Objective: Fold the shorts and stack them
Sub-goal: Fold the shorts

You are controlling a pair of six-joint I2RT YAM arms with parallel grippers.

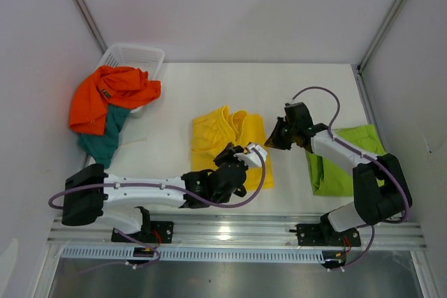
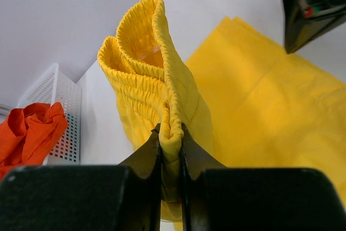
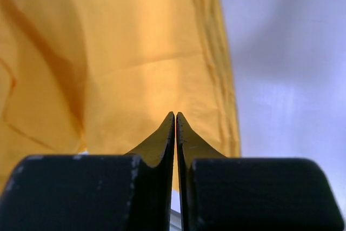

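Note:
The yellow shorts [image 1: 209, 134] lie partly flat in the middle of the table. My left gripper [image 1: 241, 153] is shut on a bunched fold of their elastic waistband [image 2: 171, 133] and holds it up above the flat yellow cloth [image 2: 259, 96]. My right gripper [image 1: 274, 137] hovers at the shorts' right edge. Its jaws [image 3: 175, 116] are shut with nothing between them, and yellow cloth [image 3: 108, 52] shows just beyond. Lime green shorts [image 1: 363, 137] lie folded at the right, partly under the right arm. Orange shorts [image 1: 112, 95] and teal shorts [image 1: 101, 141] hang in a heap at the far left.
A white mesh basket [image 1: 140, 55] stands at the back left, with the orange shorts draped over its rim. White walls and metal posts close in the table on three sides. The arm bases sit on a rail along the near edge.

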